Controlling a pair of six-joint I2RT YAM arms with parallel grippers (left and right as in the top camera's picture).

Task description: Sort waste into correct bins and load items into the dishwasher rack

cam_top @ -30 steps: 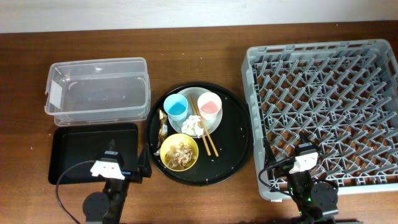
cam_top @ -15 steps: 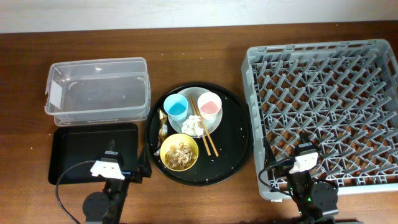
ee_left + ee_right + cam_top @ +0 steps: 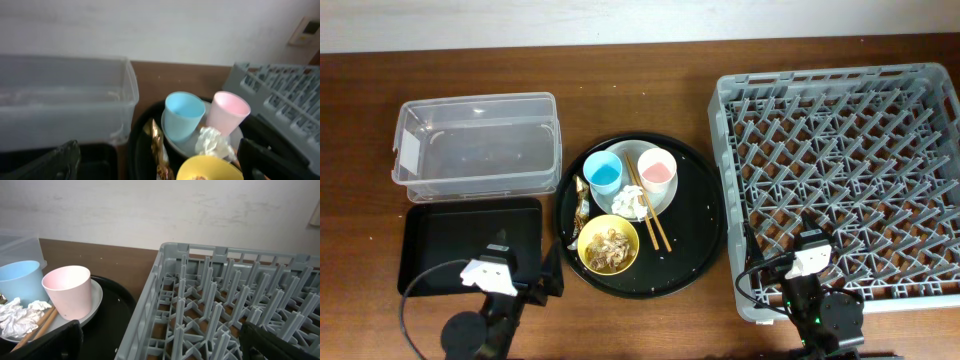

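Tissue (image 3: pixel 628 203) sits at tray (image 3: pixel 700 235) centre, against chopsticks (image 3: pixel 655 228) and near the pink cup (image 3: pixel 657 168); left gripper (image 3: pixel 548 272) (spread and empty, like the right gripper (image 3: pixel 807 230)) could snag sticks or tip that cup.

On the table (image 3: pixel 360 100) the tub (image 3: pixel 478 150) sits at the left with the shallow tray (image 3: pixel 450 235) directly before it. The round tray (image 3: pixel 695 235) lies in the middle, and the rack (image 3: pixel 720 150) fills the right side. On the round tray, the plate (image 3: pixel 632 152) lies toward the back carrying the left cup (image 3: pixel 603 173) and right cup (image 3: pixel 657 168) side by side, with the tissue (image 3: pixel 628 202) before them and the chopsticks (image 3: pixel 650 215) running from between the cups out over the plate's near rim. The bowl (image 3: pixel 588 240) stands before the plate holding food scraps (image 3: pixel 612 247), and the wrappers (image 3: pixel 582 200) lie along the plate's left side, perhaps touching it.
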